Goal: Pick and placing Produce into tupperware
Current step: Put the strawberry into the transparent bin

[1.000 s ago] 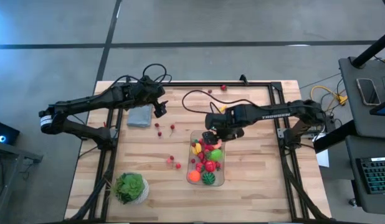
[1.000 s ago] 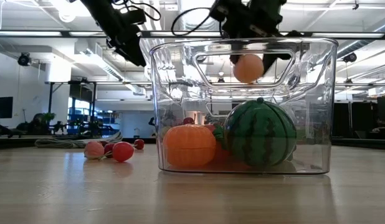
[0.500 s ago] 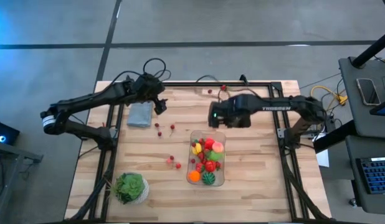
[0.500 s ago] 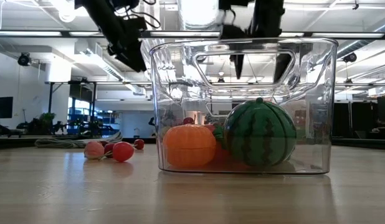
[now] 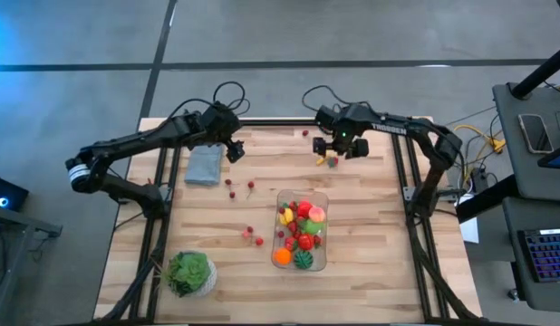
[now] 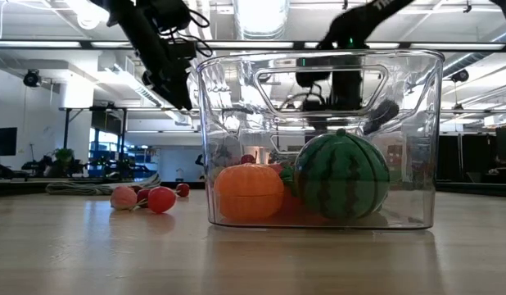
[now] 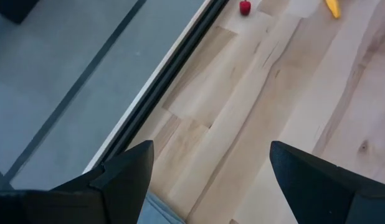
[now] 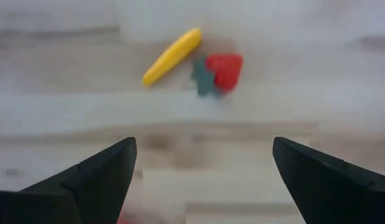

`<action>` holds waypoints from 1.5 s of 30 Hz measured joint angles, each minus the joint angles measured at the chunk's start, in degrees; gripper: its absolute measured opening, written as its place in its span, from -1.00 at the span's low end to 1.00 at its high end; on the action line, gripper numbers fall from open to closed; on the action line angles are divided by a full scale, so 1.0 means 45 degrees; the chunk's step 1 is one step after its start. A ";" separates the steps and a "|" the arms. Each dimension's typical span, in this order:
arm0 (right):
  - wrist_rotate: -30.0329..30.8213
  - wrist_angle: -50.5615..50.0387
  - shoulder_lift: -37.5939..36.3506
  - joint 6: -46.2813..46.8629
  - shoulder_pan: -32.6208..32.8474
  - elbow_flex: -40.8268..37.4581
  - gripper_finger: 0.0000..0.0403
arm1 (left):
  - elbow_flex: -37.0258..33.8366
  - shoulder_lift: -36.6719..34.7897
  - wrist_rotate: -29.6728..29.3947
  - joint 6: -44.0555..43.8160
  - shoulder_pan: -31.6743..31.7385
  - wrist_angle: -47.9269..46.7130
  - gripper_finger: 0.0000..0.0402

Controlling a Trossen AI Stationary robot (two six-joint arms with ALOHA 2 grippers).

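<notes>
My two arms matte black, white lettering along my right arm [image 5: 398, 129], white band near my left arm [image 5: 135, 145] base, black cables looping above, blunt dark fingers.

Right claw [image 5: 340, 150] left tupperware [image 5: 302, 230], emptied, over strawberry [image 8: 222, 71].

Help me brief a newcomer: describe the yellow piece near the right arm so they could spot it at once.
Start at the clear tupperware mid-table and look toward the far edge, beneath the right gripper. Two loose pieces lie there side by side. The yellow piece is the slim, banana-like one; its neighbour is a red strawberry with green leaves.
</notes>
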 joint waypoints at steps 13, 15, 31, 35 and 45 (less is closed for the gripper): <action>-0.0084 0.1604 0.0134 -0.0911 -0.1665 -0.1936 0.83 | 0.0029 0.0180 -0.0090 -0.0930 0.0541 0.0344 0.51; -0.0096 0.2137 0.0134 -0.0619 -0.1680 -0.2126 0.82 | 0.0029 0.0203 -0.0050 -0.0994 0.0590 0.0428 0.51; -0.0301 0.3290 0.1041 -0.0146 -0.1762 -0.2434 0.45 | 0.0029 0.0198 0.0010 -0.0999 0.0588 0.0455 0.51; -0.0389 0.3306 0.1120 -0.0235 -0.1762 -0.2338 0.38 | 0.0029 0.0179 0.0005 -0.1004 0.0588 0.0348 0.51; -0.0887 0.3260 0.1120 -0.0185 -0.1752 -0.2343 0.18 | 0.0029 0.0174 0.0000 -0.0989 0.0674 0.0350 0.51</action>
